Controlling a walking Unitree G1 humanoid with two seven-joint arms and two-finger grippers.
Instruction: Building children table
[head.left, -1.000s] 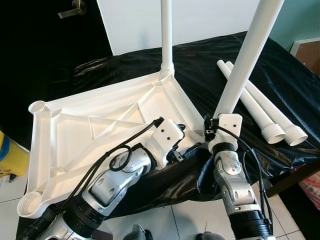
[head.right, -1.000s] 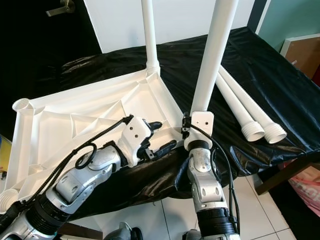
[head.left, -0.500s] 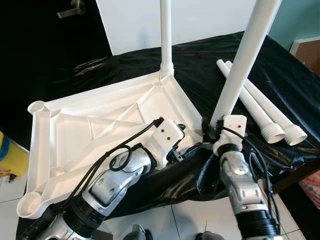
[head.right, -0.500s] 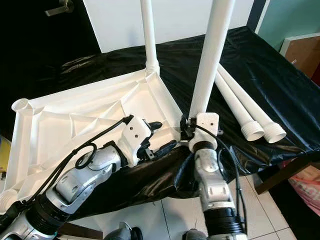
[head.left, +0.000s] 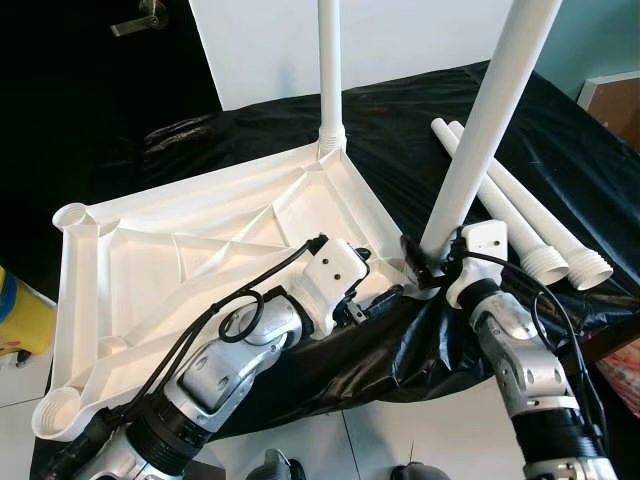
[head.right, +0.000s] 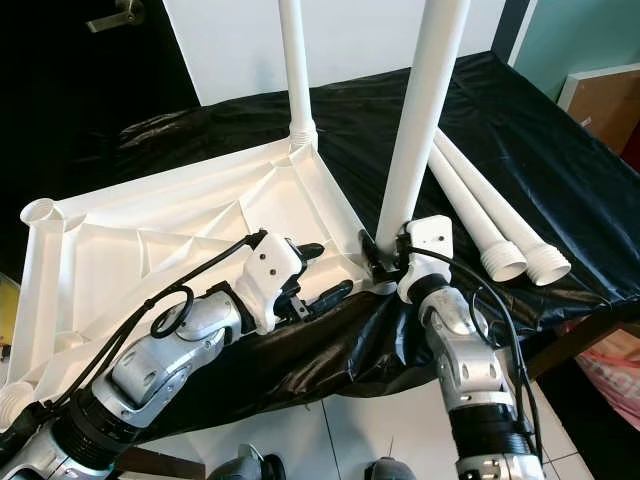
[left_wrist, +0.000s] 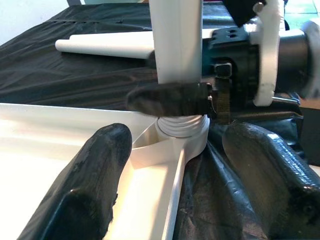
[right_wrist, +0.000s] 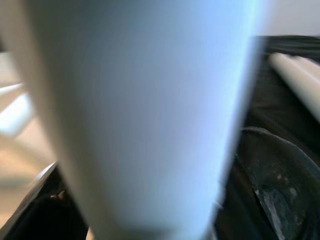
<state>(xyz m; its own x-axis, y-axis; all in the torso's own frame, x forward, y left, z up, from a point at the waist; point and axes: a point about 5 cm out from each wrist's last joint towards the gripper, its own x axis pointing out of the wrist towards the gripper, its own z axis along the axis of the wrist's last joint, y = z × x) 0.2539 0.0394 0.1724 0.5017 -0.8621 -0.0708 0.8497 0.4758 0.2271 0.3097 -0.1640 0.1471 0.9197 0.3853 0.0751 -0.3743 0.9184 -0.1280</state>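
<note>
Compared w/ one second ago, the right gripper (head.left: 428, 268) is at about the same height but more to the robot's right, and the long white plastic tube leg (head.left: 485, 120) it is clamped on now stands w/ its threaded bottom end in the near-right corner socket (left_wrist: 181, 141) of the upside-down white plastic table top (head.left: 200, 260); before, the wrist was under the leg and further from the corner. In my judgement this means the second leg is being seated or screwed in, approx. halfway through the build, since the thread rings are still visible above the socket in the left wrist view, so it is prob. not fully home. The left gripper (head.left: 372, 296) rests at the table top's near edge just beside that corner, its two black fingers (left_wrist: 97, 175) apart, one over the white rim and one over the black plastic sheet (head.left: 560, 150) that covers the work surface; it holds nothing. Another white tube leg (head.left: 330, 70) already stands upright in the far corner socket. Two more white tube legs (head.left: 520, 225) lie side by side on the black sheet, to the right and well apart from the table top. As for containers: the two left corner sockets, the far one (head.left: 74, 214) and the near one (head.left: 58, 408), are open cups and look empty; the ribbed underside holds nothing loose.
</note>
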